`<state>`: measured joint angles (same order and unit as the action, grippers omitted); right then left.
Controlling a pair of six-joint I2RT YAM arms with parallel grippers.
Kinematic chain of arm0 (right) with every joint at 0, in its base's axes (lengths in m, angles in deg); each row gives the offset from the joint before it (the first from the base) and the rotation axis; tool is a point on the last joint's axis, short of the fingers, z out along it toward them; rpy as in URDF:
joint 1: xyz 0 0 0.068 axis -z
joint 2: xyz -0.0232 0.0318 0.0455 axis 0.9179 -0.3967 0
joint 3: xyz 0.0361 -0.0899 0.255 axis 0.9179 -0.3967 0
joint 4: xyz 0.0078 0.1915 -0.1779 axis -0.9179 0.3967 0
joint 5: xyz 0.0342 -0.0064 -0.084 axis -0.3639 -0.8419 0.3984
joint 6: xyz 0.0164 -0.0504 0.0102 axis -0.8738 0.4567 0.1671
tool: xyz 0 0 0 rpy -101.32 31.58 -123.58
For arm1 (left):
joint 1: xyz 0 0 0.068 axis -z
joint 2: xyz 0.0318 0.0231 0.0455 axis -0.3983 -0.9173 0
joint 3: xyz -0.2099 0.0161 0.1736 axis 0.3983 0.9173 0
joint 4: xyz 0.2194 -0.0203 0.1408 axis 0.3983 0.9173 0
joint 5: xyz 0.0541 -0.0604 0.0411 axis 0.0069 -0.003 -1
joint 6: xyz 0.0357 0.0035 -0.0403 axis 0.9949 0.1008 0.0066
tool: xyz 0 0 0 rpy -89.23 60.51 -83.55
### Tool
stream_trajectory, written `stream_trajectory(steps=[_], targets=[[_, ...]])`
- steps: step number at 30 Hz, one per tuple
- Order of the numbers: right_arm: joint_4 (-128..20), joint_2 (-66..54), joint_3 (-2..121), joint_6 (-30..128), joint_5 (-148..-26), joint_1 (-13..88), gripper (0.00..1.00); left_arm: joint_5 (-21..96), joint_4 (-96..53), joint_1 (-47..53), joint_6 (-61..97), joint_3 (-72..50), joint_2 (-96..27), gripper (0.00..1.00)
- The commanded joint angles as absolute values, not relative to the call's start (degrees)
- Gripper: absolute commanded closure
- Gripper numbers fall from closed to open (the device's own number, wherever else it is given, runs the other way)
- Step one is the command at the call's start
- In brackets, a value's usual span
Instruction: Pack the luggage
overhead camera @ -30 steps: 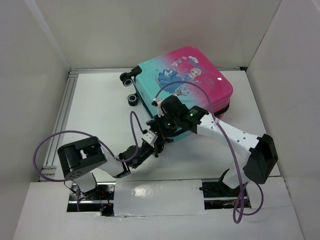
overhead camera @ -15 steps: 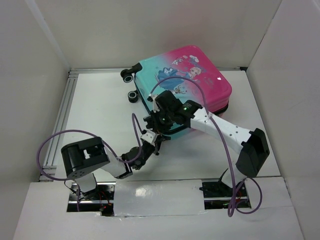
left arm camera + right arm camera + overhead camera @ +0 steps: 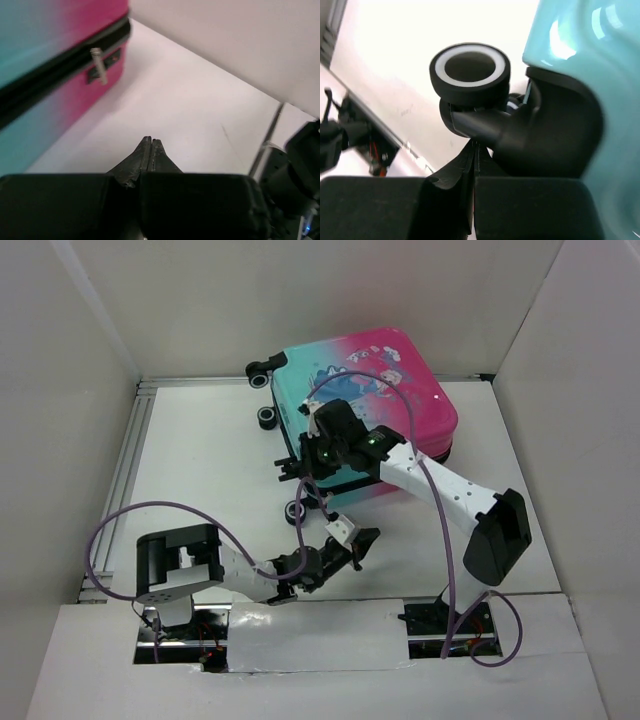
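Two claws, both closed, neither holding anything. Left claw (image 3: pixel 362 538) has fingertips pressed together, nothing between them, raised well above the white surface (image 3: pixel 200 470). In its wrist view the left claw (image 3: pixel 150 143) has the luggage (image 3: pixel 45 50) ahead and to its left, clearly apart from it; the black zipper seam with a silver zipper pull (image 3: pixel 98 65) runs along that side. Right claw (image 3: pixel 298 472) sits at the wheel end of the luggage (image 3: pixel 385 370), shell printed side up and closed, teal end toward the claw, pink end away from it. In the right wrist view the right claw (image 3: pixel 475 150) is shut, with tips just under the black wheel bracket; can't tell if touching. Black wheel (image 3: pixel 470 67) is directly above the tips, teal shell (image 3: pixel 600 75) above and right of them.
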<state>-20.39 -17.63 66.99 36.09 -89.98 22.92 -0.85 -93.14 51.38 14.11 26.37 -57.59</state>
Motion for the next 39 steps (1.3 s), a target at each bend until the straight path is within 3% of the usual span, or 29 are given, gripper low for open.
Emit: stream_trajectory(steps=[1, 3, 7, 11, 12, 15, 16, 17, 19, 22, 26, 31, 39], targets=[[-31.24, -17.60, 72.77, 37.46, -82.31, 25.76, 1.00, 3.15, -99.97, 51.76, 13.10, 24.70, -60.31, 1.00], [-29.21, -16.12, 74.01, 37.46, -81.62, 26.98, 1.00, 2.45, -101.03, 51.76, 13.10, 24.70, -61.02, 1.00], [-23.24, -14.36, 80.14, 37.46, -81.95, 29.36, 0.90, 1.74, -102.96, 51.76, 13.10, 25.31, -61.64, 1.00], [-20.95, -10.15, 82.45, 38.17, -86.08, 31.29, 0.63, 0.35, -102.96, 51.76, 14.67, 30.58, -55.33, 0.98], [-20.95, -9.35, 82.45, 38.86, -86.09, 31.82, 0.49, 1.47, -101.57, 51.76, 17.12, 31.72, -53.23, 0.95], [-18.41, -6.27, 82.45, 40.10, -84.69, 34.00, 0.28, 7.70, -89.03, 49.05, 16.89, 35.77, -41.81, 0.75], [-17.87, -5.48, 81.93, 40.62, -81.55, 34.71, 0.25, 9.46, -85.25, 48.08, 15.75, 36.39, -35.78, 0.55], [-17.26, -4.08, 80.62, 40.63, -79.69, 35.59, 0.23, 13.13, -82.34, 45.81, 14.95, 37.09, -32.84, 0.43], [-16.55, -2.76, 77.55, 40.63, -74.44, 39.54, 0.17, 14.14, -74.16, 43.78, 13.54, 39.46, -24.43, 0.31], [-17.25, -0.56, 73.85, 40.63, -73.09, 47.01, 0.09, 15.62, -66.68, 39.56, 13.54, 41.83, -17.72, 0.27], [-19.09, -0.03, 69.89, 38.70, -77.10, 58.78, 0.02, 28.95, -61.31, 30.35, 15.03, 41.32, -14.71, 0.27], [-21.55, -2.65, 69.27, 36.68, -80.99, 67.58, 0.01, 36.46, -64.55, 24.70, 11.45, 40.61, -22.32, 0.28], [-26.83, -4.51, 64.00, 35.00, -85.83, 71.81, 0.01, 40.60, -77.03, 23.29, 9.42, 37.81, -37.36, 0.32]])
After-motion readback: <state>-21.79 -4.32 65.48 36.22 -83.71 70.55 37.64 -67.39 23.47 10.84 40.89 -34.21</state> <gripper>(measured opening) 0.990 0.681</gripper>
